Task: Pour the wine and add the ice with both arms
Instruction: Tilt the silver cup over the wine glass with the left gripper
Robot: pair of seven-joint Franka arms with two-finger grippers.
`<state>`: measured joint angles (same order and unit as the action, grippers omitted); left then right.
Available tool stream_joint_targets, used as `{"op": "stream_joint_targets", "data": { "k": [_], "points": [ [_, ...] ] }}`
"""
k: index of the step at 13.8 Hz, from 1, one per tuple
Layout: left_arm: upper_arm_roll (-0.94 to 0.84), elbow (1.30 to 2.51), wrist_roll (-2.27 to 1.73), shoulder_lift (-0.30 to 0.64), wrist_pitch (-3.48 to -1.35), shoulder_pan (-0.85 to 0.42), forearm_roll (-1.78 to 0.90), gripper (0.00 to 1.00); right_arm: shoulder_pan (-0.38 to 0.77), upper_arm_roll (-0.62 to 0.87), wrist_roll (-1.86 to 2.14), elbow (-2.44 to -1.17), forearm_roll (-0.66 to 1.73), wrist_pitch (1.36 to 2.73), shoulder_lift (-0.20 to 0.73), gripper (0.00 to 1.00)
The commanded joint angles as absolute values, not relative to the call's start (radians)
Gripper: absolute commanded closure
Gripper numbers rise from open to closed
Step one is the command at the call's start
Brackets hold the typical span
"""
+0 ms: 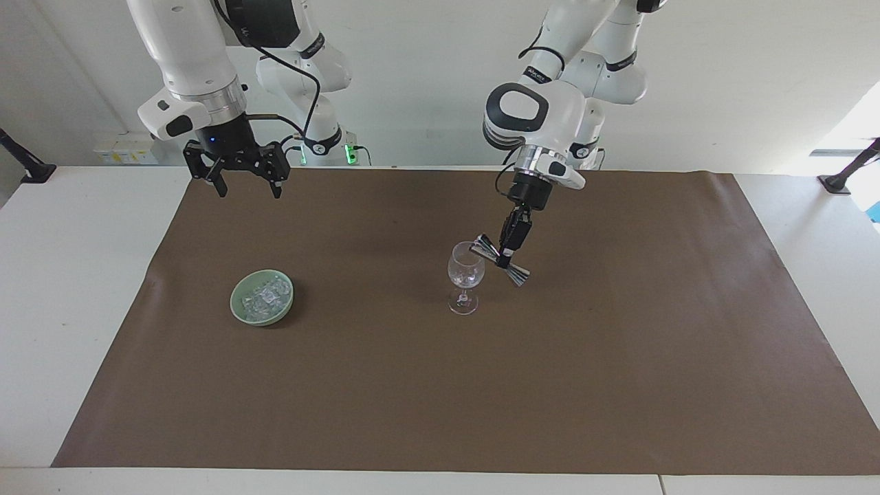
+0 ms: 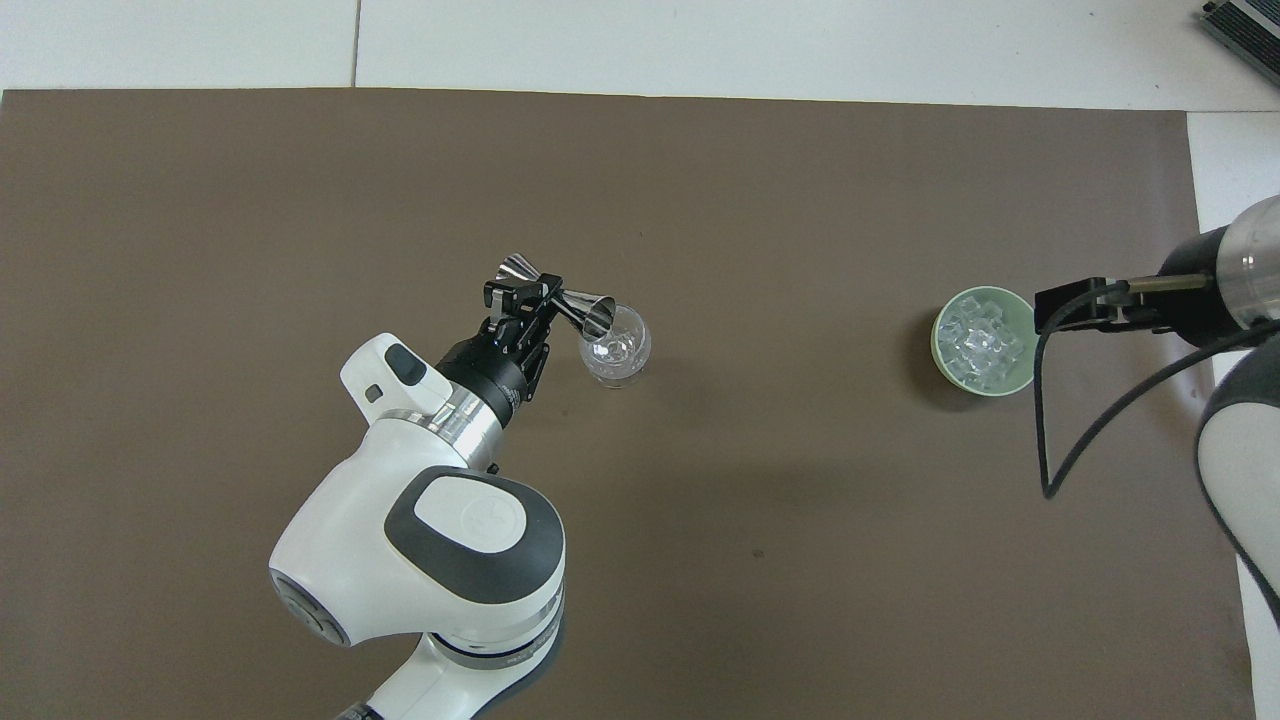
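Note:
A clear stemmed wine glass stands on the brown mat. My left gripper is shut on the waist of a shiny double-cone jigger. The jigger is tipped sideways with one cone's mouth at the glass's rim. No wine shows. Ice lies as clear chunks in a pale green bowl toward the right arm's end. My right gripper hangs open high over the mat's edge, up from the bowl, and waits.
The brown mat covers most of the white table. A black cable loops from the right arm's wrist beside the bowl. Black clamps sit at the table's corners near the robots.

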<state>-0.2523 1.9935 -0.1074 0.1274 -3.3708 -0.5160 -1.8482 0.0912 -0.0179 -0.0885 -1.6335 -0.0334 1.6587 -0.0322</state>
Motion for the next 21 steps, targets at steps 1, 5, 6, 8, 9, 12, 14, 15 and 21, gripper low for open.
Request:
{"op": "stream_joint_targets", "data": {
  "k": [1,5,6,8,9,12,14,15,21],
  "points": [
    [-0.239,1.965,-0.063,0.146,-3.405,-0.54,-1.838,1.0,0.092,-0.02,-0.094,-1.643,-0.028,1.651,-0.043,0.0],
    [-0.239,1.965,-0.022,0.147,-3.408,-0.54,-1.838,1.0,0.092,-0.02,-0.094,-1.643,-0.028,1.651,-0.043,0.0],
    [-0.239,1.962,-0.011,0.147,-3.413,-0.54,-1.838,1.0,0.092,-0.02,-0.095,-1.643,-0.028,1.651,-0.043,0.0],
    [-0.239,1.956,-0.009,0.152,-3.424,-0.541,-1.836,1.0,0.092,-0.02,-0.094,-1.643,-0.028,1.651,-0.043,0.0],
    [-0.239,1.951,-0.006,0.153,-3.424,-0.541,-1.836,1.0,0.092,-0.02,-0.094,-1.643,-0.029,1.651,-0.043,0.0],
    [-0.239,1.944,0.015,0.158,-3.427,-0.541,-1.835,1.0,0.092,-0.02,-0.094,-1.643,-0.028,1.651,-0.043,0.0],
    [-0.239,1.921,0.05,0.176,-3.456,-0.541,-1.833,1.0,0.092,-0.02,-0.094,-1.643,-0.028,1.651,-0.043,0.0],
    [-0.239,1.921,0.055,0.179,-3.456,-0.541,-1.833,1.0,0.092,-0.02,-0.094,-1.643,-0.028,1.651,-0.043,0.0],
    [-0.239,1.921,0.121,0.181,-3.474,-0.558,-1.833,1.0,0.092,-0.02,-0.095,-1.643,-0.028,1.651,-0.043,0.0]
  ]
}}
